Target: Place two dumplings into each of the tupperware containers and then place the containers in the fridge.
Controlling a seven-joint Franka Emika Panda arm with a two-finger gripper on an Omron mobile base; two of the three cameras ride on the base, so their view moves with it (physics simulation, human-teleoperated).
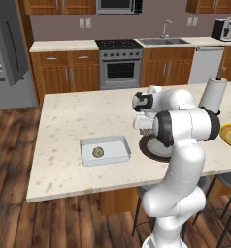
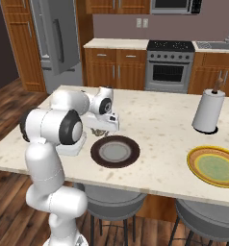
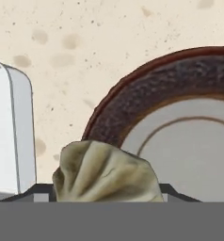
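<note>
On the counter (image 1: pixel 64 121), 1 tupperware container (image 1: pixel 105 150) holds 1 dumpling (image 1: pixel 98 152). A plate (image 2: pixel 115 152) sits just right of it, another dumpling (image 3: pixel 107 172) above its far-left rim, between the fingers.

White arm folded forward, pincer (image 2: pixel 100 130) pointing down, jaws closed on a dumpling (image 3: pixel 107 172).

In the hand view the dumpling (image 3: pixel 107 172) sits at the bottom, its underside cut off there, the gripper's fingertips showing on either side of it. The dark brown plate (image 3: pixel 147 94) runs off the right edge, and the tupperware container (image 3: pixel 12 136) off the left. In the left base view the arm covers part of that plate (image 1: pixel 149 147), and the yellow plate (image 1: pixel 230 135) is clipped at the right edge.
</note>
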